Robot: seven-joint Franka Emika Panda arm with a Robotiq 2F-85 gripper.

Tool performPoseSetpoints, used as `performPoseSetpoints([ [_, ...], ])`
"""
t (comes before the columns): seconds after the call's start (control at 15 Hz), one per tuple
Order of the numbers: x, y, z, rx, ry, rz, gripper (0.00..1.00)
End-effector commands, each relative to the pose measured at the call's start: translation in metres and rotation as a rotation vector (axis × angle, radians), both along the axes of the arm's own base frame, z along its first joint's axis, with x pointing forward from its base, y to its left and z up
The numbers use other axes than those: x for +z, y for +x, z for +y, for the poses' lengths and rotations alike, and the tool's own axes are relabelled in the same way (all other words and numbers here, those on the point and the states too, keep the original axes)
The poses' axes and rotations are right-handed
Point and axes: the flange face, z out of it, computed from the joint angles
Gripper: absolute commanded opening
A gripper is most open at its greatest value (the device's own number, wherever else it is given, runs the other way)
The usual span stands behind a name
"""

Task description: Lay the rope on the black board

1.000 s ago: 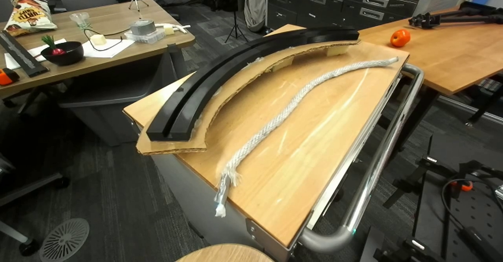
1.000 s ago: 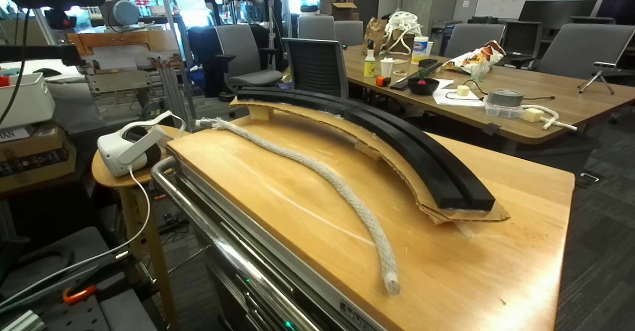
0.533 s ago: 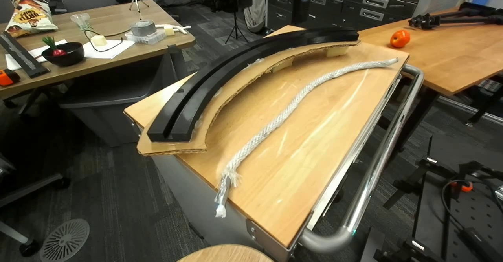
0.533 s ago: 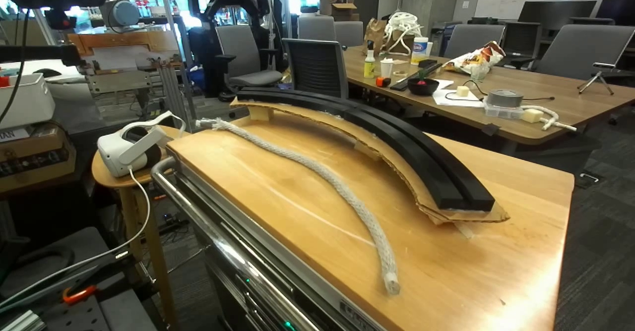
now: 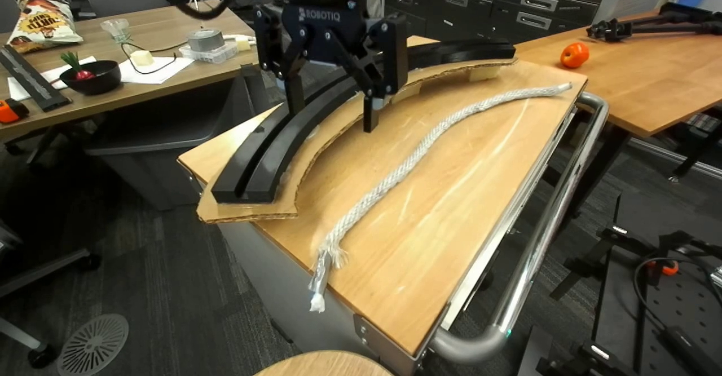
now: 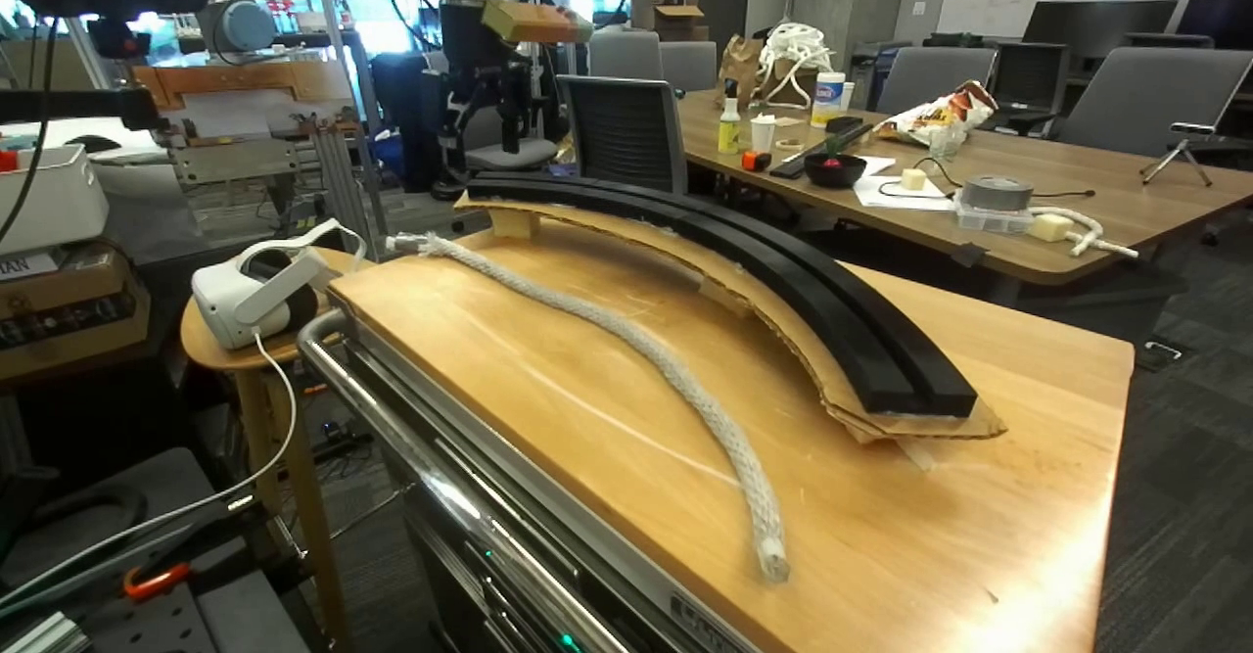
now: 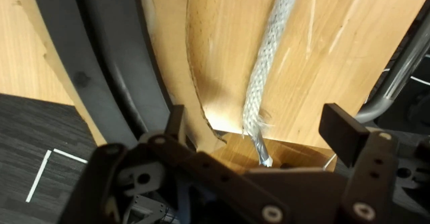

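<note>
while 1 silvery end of the rope (image 5: pixel 396 176) juts past the edge of the wooden tabletop (image 5: pixel 428 235), a stretch of wood separates its length from the black board (image 5: pixel 268 170). seen from the wrist, the rope lies below and between the 2 fingertips of the gripper (image 7: pixel 258 124), spread wide and clear of it.

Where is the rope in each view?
In an exterior view: rope, lower middle to upper right.
In an exterior view: rope, centre-left sloping down to lower centre-right.
In the wrist view: rope, right of centre, down from the top edge.
Shared landmark: the black board, beside the rope.
</note>
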Motion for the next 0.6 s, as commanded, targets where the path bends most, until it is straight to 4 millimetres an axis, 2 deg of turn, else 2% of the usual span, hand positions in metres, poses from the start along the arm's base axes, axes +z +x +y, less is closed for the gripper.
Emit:
performPoseSetpoints([
  [0.0,-0.005,0.001,0.000,-0.001,-0.004,0.009,1.00],
  [0.2,-0.004,-0.001,0.002,0.002,-0.014,0.004,1.00],
  [0.53,-0.037,-0.013,0.023,0.072,0.053,0.055,1.00],
])
